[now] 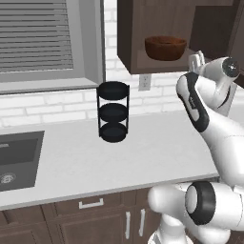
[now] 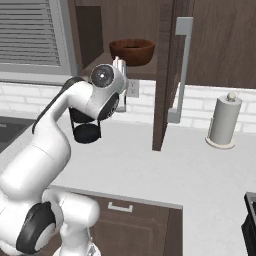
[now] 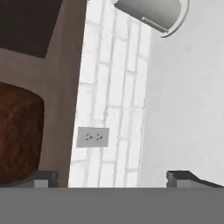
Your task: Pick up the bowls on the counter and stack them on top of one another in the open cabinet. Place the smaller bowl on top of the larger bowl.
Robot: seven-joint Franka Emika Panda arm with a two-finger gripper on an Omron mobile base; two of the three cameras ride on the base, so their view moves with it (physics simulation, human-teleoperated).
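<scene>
The larger bowl (image 1: 165, 47) sits on the cabinet (image 1: 131, 33) shelf, just above and left of the claw (image 1: 196, 61), which hangs spread and empty beside the cabinet's lower front edge.

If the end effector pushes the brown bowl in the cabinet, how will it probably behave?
The larger bowl looks rigid, with thick wood-like walls, so it should keep its shape. Its glossy surface may be slippery, so on the flat shelf of the cabinet it would likely slide rather than tip, being wide and low. It sits upright, so rolling seems unlikely.
</scene>
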